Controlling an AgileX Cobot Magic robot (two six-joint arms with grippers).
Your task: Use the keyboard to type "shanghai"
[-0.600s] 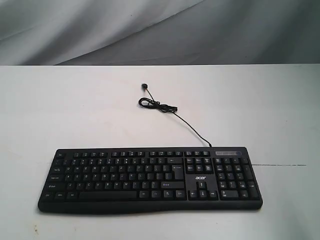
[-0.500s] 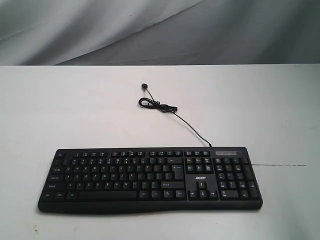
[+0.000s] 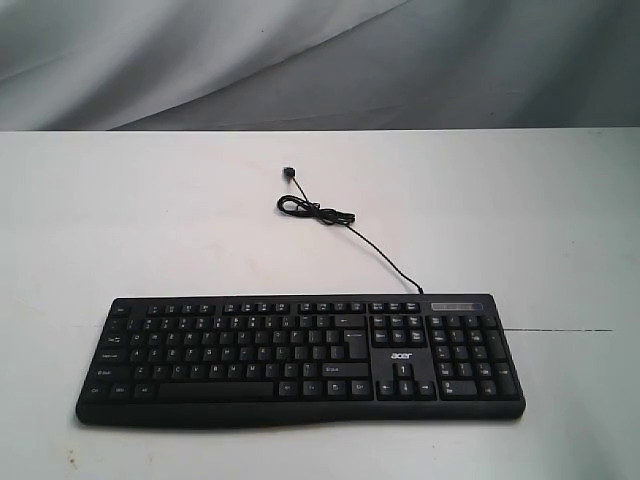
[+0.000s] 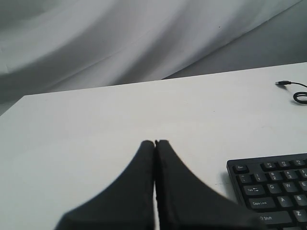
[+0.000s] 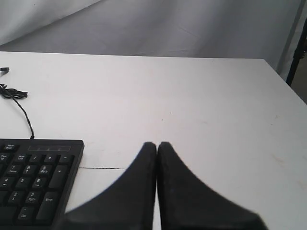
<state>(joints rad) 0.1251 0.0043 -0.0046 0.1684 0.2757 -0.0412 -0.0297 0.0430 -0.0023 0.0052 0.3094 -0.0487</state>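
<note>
The black full-size keyboard with white legends and an "acer" logo lies near the front of the white table; its thin black cable runs back to a small coil. No arm shows in the exterior view. In the left wrist view my left gripper is shut with nothing in it, above bare table beside the keyboard at its Esc and Tab end. In the right wrist view my right gripper is shut and empty, off the number-pad end of the keyboard.
The white table stretches back to a grey draped backdrop. A thin dark line crosses the table to the right of the keyboard. The cable's plug lies on the tabletop behind the coil.
</note>
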